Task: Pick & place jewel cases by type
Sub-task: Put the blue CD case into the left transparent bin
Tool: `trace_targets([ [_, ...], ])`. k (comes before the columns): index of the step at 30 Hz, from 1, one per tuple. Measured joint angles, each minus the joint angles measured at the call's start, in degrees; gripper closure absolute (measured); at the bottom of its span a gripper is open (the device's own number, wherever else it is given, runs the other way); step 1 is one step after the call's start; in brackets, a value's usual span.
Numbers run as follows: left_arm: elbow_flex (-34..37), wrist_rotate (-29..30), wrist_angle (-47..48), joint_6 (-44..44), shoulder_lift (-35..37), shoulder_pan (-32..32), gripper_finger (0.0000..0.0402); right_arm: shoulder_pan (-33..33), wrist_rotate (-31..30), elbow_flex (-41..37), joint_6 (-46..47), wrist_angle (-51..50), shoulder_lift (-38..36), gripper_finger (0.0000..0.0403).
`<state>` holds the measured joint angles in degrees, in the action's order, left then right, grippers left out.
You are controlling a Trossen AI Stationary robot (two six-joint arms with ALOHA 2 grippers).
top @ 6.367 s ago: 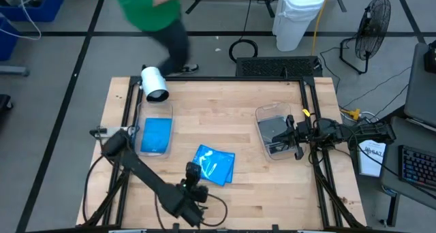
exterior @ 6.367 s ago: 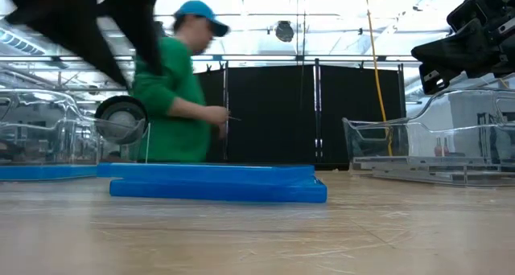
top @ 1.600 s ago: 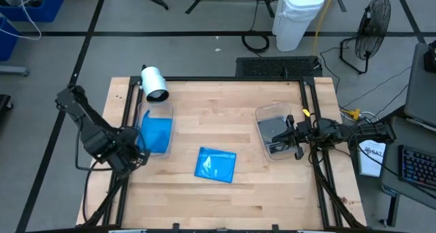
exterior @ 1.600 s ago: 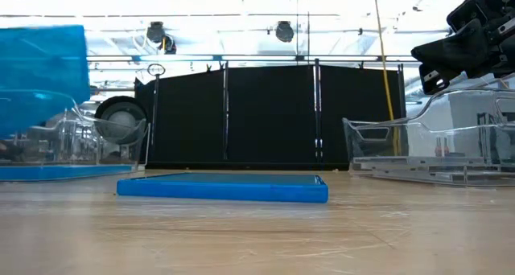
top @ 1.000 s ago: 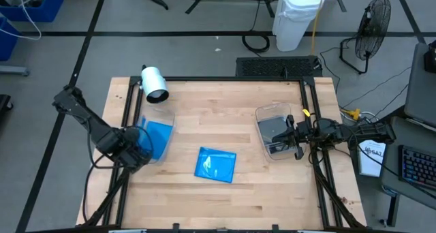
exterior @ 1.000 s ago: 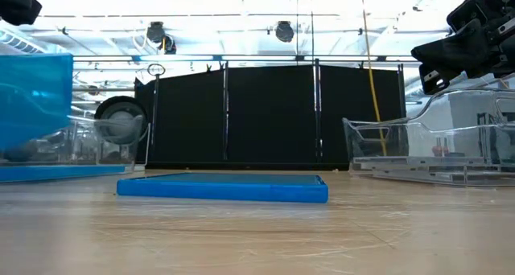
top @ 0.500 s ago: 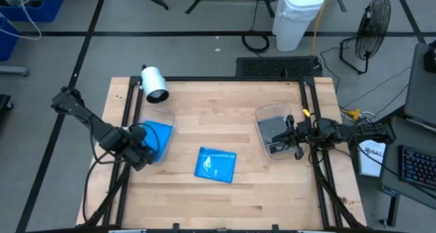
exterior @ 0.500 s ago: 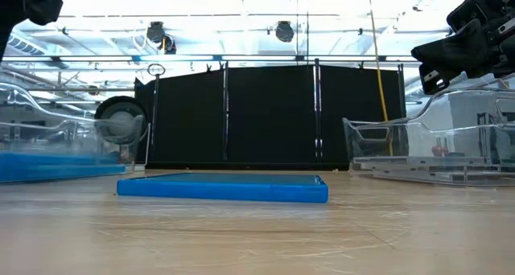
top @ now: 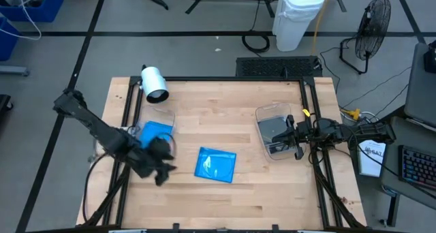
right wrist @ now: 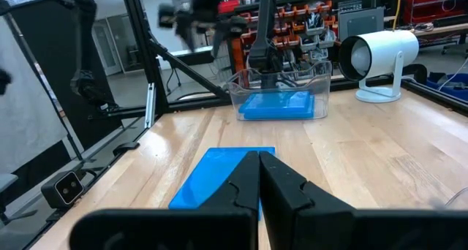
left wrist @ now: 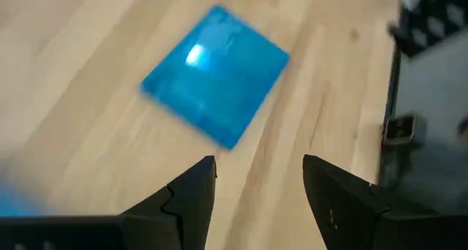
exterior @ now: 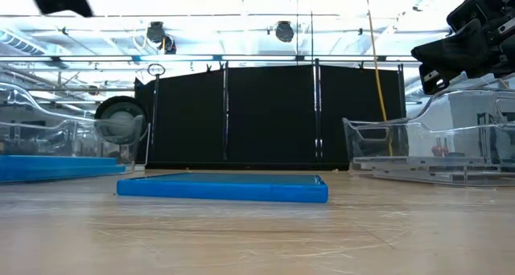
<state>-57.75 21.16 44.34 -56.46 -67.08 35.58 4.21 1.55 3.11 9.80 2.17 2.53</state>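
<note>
With its fingers spread and holding nothing, the left gripper (top: 163,166) hangs over bare wood between the clear tub (top: 165,115) on the table's left side and the loose blue jewel case (top: 215,165) lying flat near the middle of the table (top: 225,103). That case is rectangular, its long axis running roughly left to right; its edges sit slightly askew to the table's edges, and in the left wrist view it (left wrist: 216,74) appears corner-on ahead of the two dark fingers (left wrist: 191,195). A second ago this gripper was beside the tub with a blue case tilted up in its grip; now another blue jewel case (top: 154,131) lies flat inside the tub, seen edge-on at the far left of the low view (exterior: 48,167), and the arm has swung out toward the centre. Across the table, the right gripper (top: 294,134) is pressed together and parked at the second clear tub (top: 271,114) holding dark cases (top: 276,129), unchanged throughout.
</note>
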Motion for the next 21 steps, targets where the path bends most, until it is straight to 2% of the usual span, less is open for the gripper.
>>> trace_targets([
  [4, 0.11, -2.89, -10.91, 15.35, -9.22, -1.93, 0.0192, 0.02, -0.01, 0.01, -0.01, 0.00, 0.01, 0.0403],
  [10, -0.12, -12.28, -23.87, 23.66, -23.70, -5.98, 0.0192, 0.00, 0.00, -0.01, 0.01, 0.00, 0.01, 0.0403],
  [15, -2.33, -12.07, -20.79, 29.21, -31.72, -8.14, 0.0192, 0.01, -0.01, 0.01, -0.01, 0.00, 0.01, 0.0403],
  [21, -3.33, -8.09, -12.20, 30.91, -35.89, -10.58, 0.0192, -0.01, 0.00, 0.01, -0.02, 0.00, 0.01, 0.0403],
])
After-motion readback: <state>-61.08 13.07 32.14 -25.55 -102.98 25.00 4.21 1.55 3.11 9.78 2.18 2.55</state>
